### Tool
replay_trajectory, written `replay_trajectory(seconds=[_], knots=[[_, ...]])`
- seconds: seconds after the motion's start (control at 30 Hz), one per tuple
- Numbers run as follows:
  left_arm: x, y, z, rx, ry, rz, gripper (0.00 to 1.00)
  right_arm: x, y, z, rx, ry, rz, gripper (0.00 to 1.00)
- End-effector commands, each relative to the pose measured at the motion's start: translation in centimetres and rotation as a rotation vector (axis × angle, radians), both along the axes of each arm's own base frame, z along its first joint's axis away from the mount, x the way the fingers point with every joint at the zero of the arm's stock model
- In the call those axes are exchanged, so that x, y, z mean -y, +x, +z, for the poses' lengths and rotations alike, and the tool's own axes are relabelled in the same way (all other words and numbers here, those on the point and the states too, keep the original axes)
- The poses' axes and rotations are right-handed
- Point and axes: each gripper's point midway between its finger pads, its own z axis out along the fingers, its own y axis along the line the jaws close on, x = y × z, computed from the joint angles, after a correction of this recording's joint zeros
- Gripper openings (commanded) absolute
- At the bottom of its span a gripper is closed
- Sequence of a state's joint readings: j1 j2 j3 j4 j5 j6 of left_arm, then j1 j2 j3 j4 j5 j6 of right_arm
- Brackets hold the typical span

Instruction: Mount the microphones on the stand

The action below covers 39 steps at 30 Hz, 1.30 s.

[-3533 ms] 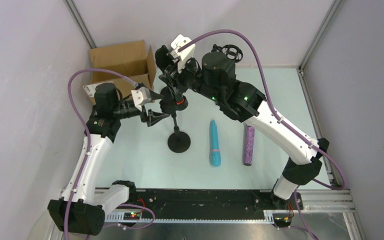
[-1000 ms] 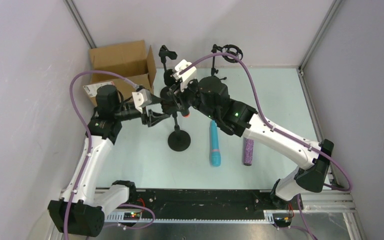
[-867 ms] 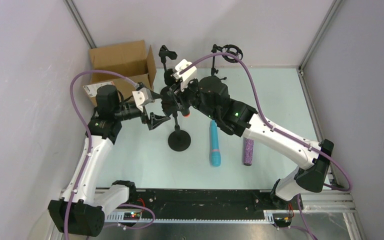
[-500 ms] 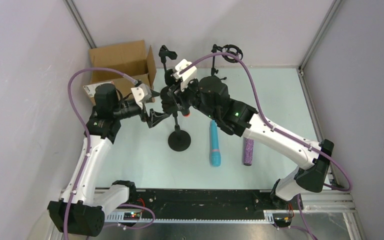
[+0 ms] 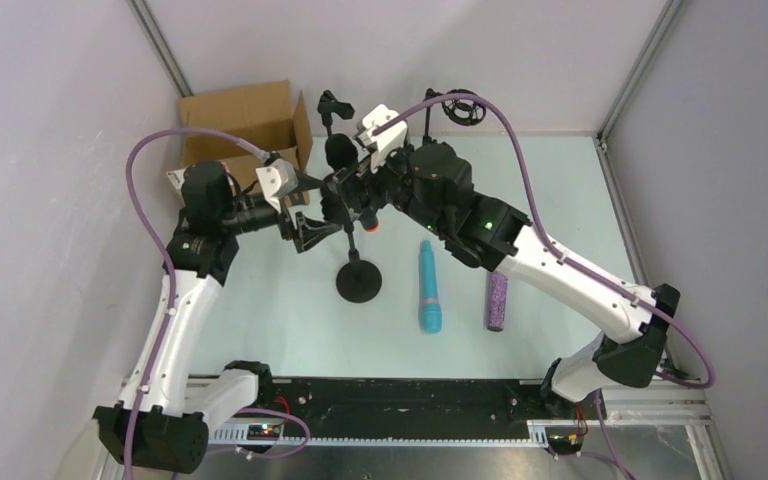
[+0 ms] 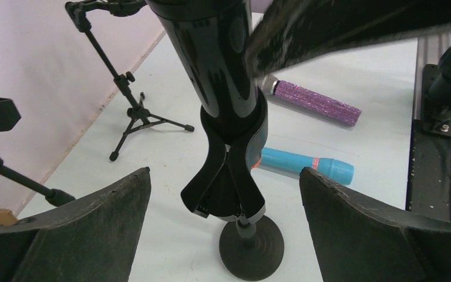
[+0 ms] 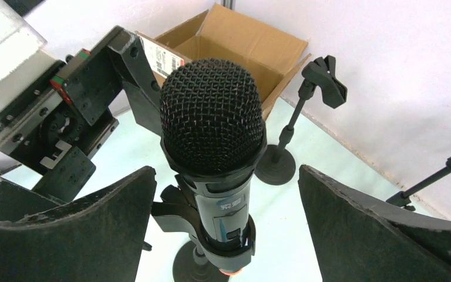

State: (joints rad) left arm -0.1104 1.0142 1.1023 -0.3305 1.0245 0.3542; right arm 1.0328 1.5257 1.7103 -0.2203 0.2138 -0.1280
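Microphone stand (image 5: 358, 283), round-based, rises from the pale surface (image 5: 280, 310) with the black microphone (image 7: 212, 129) upright in its clip (image 6: 229, 170). Left tool (image 6: 223, 176) is spread wide around the clip and right tool (image 7: 226, 170) spread wide around the mesh head, apparently touching neither. Turquoise microphone (image 5: 428, 287) and glittery purple microphone (image 5: 497, 302) lie side by side, apart, right of the stand's base.

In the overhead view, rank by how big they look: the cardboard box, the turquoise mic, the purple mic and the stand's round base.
1. cardboard box
2. turquoise mic
3. purple mic and round base: unranked, since the right arm covers the mic's far end.
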Motion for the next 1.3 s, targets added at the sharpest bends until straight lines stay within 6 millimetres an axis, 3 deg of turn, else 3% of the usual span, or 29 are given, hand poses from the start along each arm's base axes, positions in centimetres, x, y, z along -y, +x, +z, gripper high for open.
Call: replay_trajectory(seconds=[0.0, 0.17, 0.2, 0.23, 0.27, 0.43, 0.53, 0.67, 0.87, 1.03, 1.13, 1.27], knots=[[1.2, -0.9, 1.2, 0.021, -0.016, -0.068, 1.00, 3.7, -2.1, 5.7, 0.041, 0.149, -0.012, 0.96], [2.0, -0.6, 0.5, 0.021, 0.000, -0.090, 1.00, 7.4, -3.3, 5.6, -0.003, 0.213, -0.014, 0.98], [2.1, -0.5, 0.3, 0.018, 0.003, -0.089, 1.00, 7.5, -3.2, 4.1, -0.035, 0.204, -0.019, 0.98], [2.4, -0.6, 0.2, 0.024, 0.009, -0.096, 1.00, 8.6, -3.5, 4.4, -0.033, 0.222, -0.031, 0.98], [2.4, -0.4, -0.2, 0.025, 0.018, -0.086, 1.00, 8.9, -3.5, 3.1, -0.055, 0.210, -0.041, 0.98], [3.1, 1.1, -0.4, 0.046, 0.050, -0.075, 1.00, 11.4, -3.9, 0.4, -0.104, 0.196, -0.096, 0.98], [3.5, 1.9, 0.5, 0.055, 0.048, -0.079, 1.00, 11.7, -4.0, -1.7, -0.140, 0.181, -0.109, 0.98], [3.9, 2.9, 0.5, 0.035, 0.047, -0.080, 0.99, 12.0, -4.1, -2.7, -0.163, 0.181, -0.119, 0.97], [3.8, 3.5, 0.4, 0.039, 0.055, -0.067, 0.89, 12.3, -4.2, -2.3, -0.159, 0.201, -0.120, 0.96], [2.8, 2.3, -0.3, 0.042, 0.065, -0.033, 0.99, 12.5, -4.1, -2.1, -0.152, 0.203, -0.119, 0.96], [2.5, 1.2, -0.4, 0.062, 0.068, -0.026, 1.00, 12.6, -3.8, -2.3, -0.155, 0.198, -0.123, 0.96], [1.2, 1.7, -0.5, 0.104, 0.102, 0.076, 1.00, 12.5, -3.6, -2.5, -0.159, 0.195, -0.127, 0.96]])
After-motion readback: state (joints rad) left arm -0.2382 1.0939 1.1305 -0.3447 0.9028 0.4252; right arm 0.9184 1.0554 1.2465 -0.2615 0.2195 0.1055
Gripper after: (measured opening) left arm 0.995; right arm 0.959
